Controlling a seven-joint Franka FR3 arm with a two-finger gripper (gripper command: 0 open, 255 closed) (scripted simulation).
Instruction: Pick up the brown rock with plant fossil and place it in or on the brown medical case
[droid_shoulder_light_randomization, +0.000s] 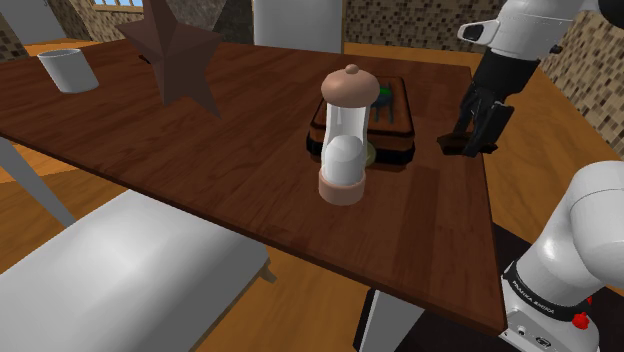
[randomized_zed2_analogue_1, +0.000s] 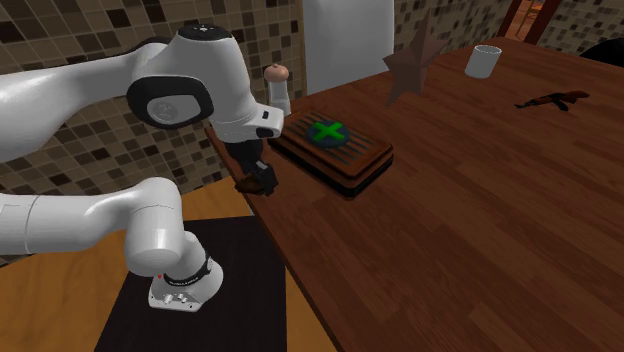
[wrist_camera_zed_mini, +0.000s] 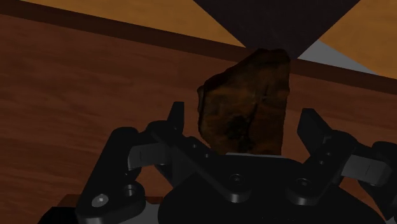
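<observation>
Brown rock (wrist_camera_zed_mini: 245, 105) on dark wood table (droid_shoulder_light_randomization: 200, 170), near the table edge on the stand (randomized_zed2_analogue_1: 245, 300) side, apart from the case (randomized_zed2_analogue_1: 350, 160). In wrist view, lying between the two black fingers (wrist_camera_zed_mini: 176, 121) of gripper (wrist_camera_zed_mini: 243, 124); fingers wide apart, a gap visible at each side of rock, so not clasped, nothing held. Rock surface rough w/ darker patches, narrower end pointing away from the hand; fossil marks too dim to tell. In shoulder view, gripper low over rock, pointing down, to the picture's right of case, rock partly hidden by fingers. Case brown, low, flat on table, lid shut, green cross (randomized_zed2_analogue_1: 327, 131) on top. Mill (droid_shoulder_light_randomization: 346, 135) w/ clear body, brown cap & brown base, upright, just in front of case in shoulder view & covering part of it; touching or not, cannot tell. Further along table, toward shoulder view's left: brown star (droid_shoulder_light_randomization: 180, 55) standing up, then white cup (droid_shoulder_light_randomization: 68, 70) near far corner. In 2nd ext. view also a small dark rifle-shaped thing (randomized_zed2_analogue_1: 552, 98) lying at the right, well apart from the rest. White bench (droid_shoulder_light_randomization: 130, 270) beside table, shoulder view's lower left.
</observation>
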